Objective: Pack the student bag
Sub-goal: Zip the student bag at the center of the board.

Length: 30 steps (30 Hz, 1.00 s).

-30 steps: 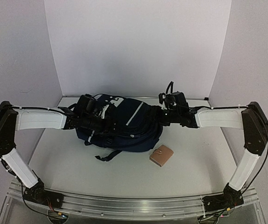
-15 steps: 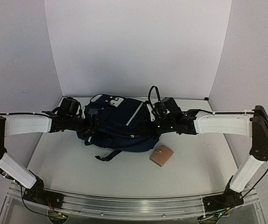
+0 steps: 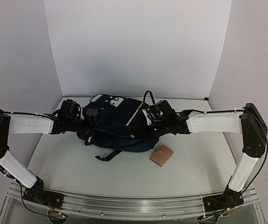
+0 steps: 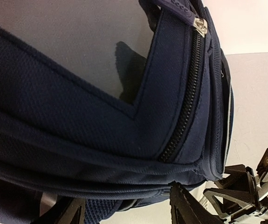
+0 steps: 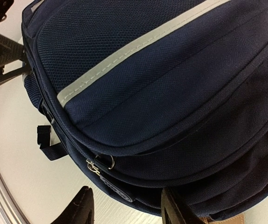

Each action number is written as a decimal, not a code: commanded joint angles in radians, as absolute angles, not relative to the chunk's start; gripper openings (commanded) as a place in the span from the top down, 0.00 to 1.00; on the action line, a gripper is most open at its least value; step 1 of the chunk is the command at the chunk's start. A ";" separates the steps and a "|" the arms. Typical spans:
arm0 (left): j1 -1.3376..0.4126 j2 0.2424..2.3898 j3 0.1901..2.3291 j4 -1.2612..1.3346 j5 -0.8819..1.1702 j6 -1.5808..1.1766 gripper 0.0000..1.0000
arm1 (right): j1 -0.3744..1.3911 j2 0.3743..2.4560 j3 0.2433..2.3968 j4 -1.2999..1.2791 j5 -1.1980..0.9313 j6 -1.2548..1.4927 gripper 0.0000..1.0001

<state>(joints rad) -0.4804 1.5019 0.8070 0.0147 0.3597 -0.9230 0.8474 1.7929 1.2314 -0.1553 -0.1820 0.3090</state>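
Both end effectors (image 3: 89, 125) (image 3: 146, 124) at bag (image 3: 117, 116) edges

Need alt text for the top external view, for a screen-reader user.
A navy-blue student bag lies at the back-centre of a white table, with the left gripper and right gripper reaching in at its opposite ends. A small tan wallet-like pouch lies on the table just in front of the bag's right side.
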 commanded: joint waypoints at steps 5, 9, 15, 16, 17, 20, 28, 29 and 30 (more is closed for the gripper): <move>-0.469 1.553 0.792 0.102 0.327 -0.945 0.44 | 0.848 1.834 1.279 -0.156 -0.247 0.283 0.64; -0.469 1.564 0.790 0.111 0.327 -0.946 0.51 | 0.848 1.846 1.281 -0.136 -0.283 0.282 0.69; -0.469 1.570 0.788 0.115 0.329 -0.948 0.63 | 0.847 1.869 1.292 -0.117 -0.284 0.287 0.76; -0.469 1.569 0.788 0.116 0.327 -0.949 0.64 | 0.848 1.873 1.292 -0.114 -0.282 0.288 0.79; -0.469 1.569 0.788 0.116 0.326 -0.948 0.65 | 0.848 1.876 1.292 -0.111 -0.281 0.289 0.81; -0.469 1.566 0.791 0.114 0.323 -0.947 0.70 | 0.848 1.886 1.295 -0.106 -0.274 0.293 0.87; -0.459 1.562 0.789 0.100 0.316 -0.938 0.84 | 0.848 1.870 1.281 -0.097 -0.241 0.290 1.00; -0.454 1.560 0.787 0.100 0.316 -0.936 0.87 | 0.849 1.859 1.277 -0.095 -0.227 0.291 1.00; -0.448 1.558 0.785 0.096 0.316 -0.932 0.90 | 0.852 1.846 1.268 -0.093 -0.200 0.295 1.00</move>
<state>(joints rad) -0.4697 1.5608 0.7959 0.0888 0.3442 -0.9492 0.8474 1.8721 1.2568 -0.1205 -0.2663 0.2933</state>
